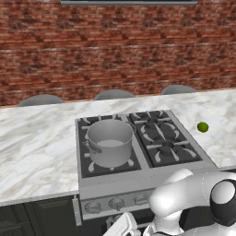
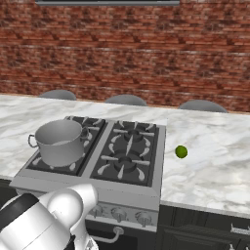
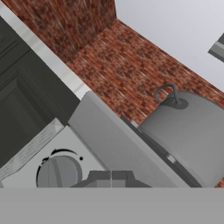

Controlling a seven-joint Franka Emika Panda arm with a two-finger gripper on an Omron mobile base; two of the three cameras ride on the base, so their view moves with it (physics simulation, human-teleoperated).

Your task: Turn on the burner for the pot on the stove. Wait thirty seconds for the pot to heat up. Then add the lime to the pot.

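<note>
- The pot [image 1: 109, 142], a grey brushed-metal stockpot with two small loop handles, stands upright on the front left burner of the stove [image 1: 173, 159].
- The stove's black grates cover four burners, and the other three carry nothing.
- The lime [image 1: 203, 127] lies on the marble worktop [image 1: 37, 147] to the right of the stove, near its right edge but not touching it, and well apart from the pot.
- In the hand view the gripper [image 3: 112, 176] sits low in front of the stove's silver front panel, its two dark fingertips [image 3: 99, 176] pressed together with no gap and nothing between them.
- A round knob [image 3: 57, 173] shows just beside the fingertips in that view; whether they touch it cannot be told.
- The pot rises above the panel in the hand view, one loop handle in sight.
- A red brick wall [image 1: 115, 50] runs behind the worktop.
</note>
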